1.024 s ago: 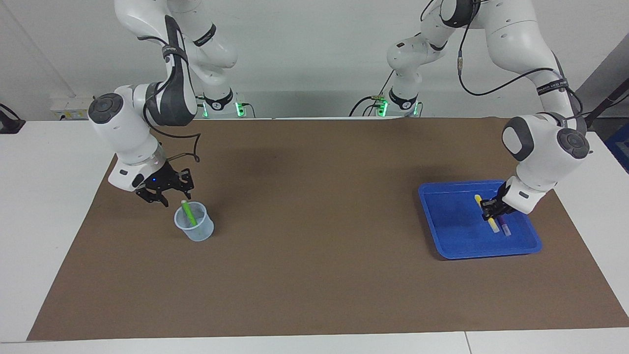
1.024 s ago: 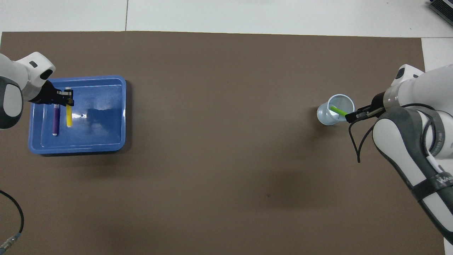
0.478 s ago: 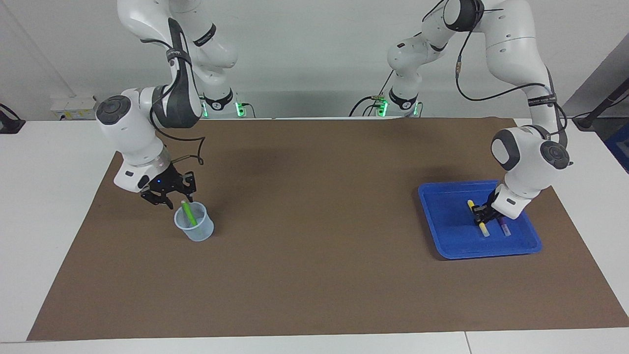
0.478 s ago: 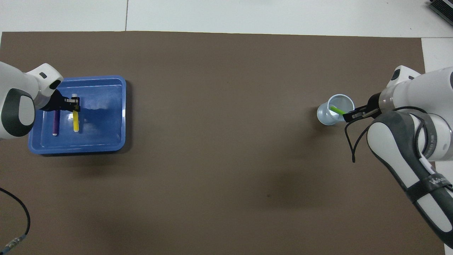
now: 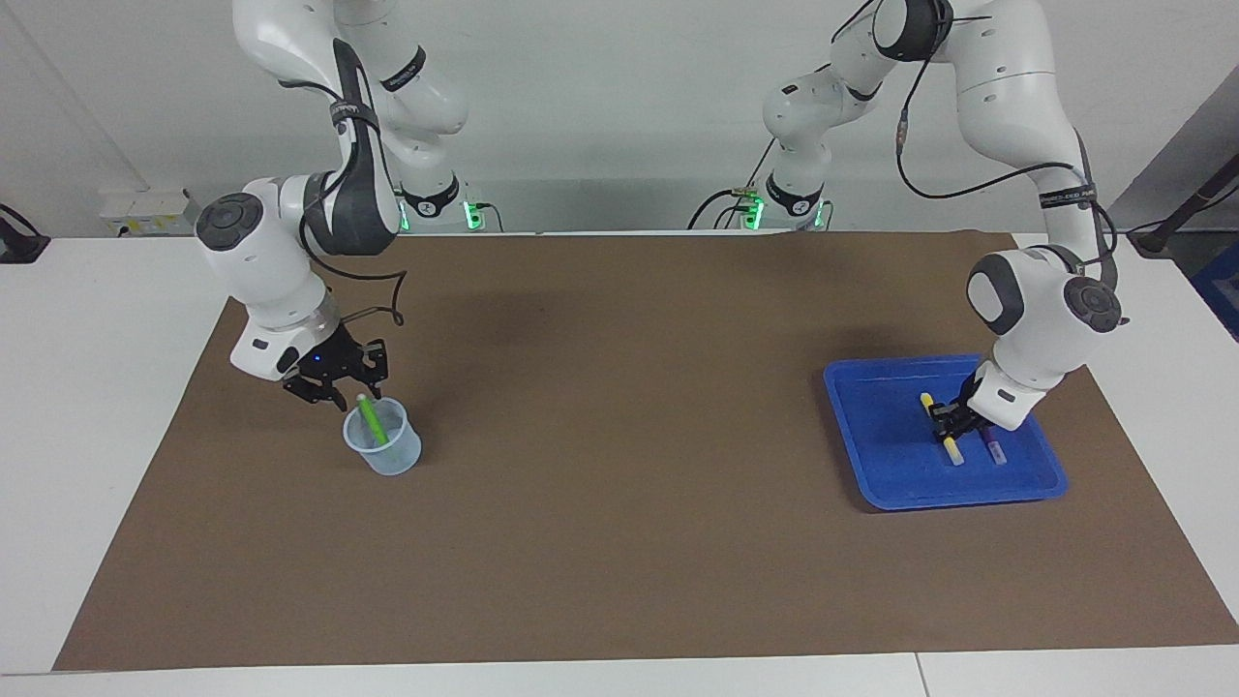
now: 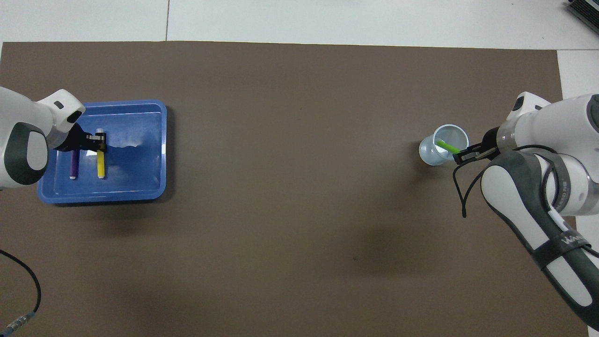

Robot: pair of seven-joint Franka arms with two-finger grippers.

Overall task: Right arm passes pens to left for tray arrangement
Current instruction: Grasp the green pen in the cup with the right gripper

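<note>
White jointed arms (image 5: 290, 261), black cables (image 5: 968, 174)

Robotics lab: two bench-mounted white arms (image 5: 290, 261), brown mat (image 5: 619, 484), bare walls.

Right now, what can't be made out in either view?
- Facing view: whether the right gripper grips the green pen; too small.
- Both views: the yellow pen's gripped part, covered by the left gripper.
- Purple pen: upper part hidden by the left gripper.
</note>
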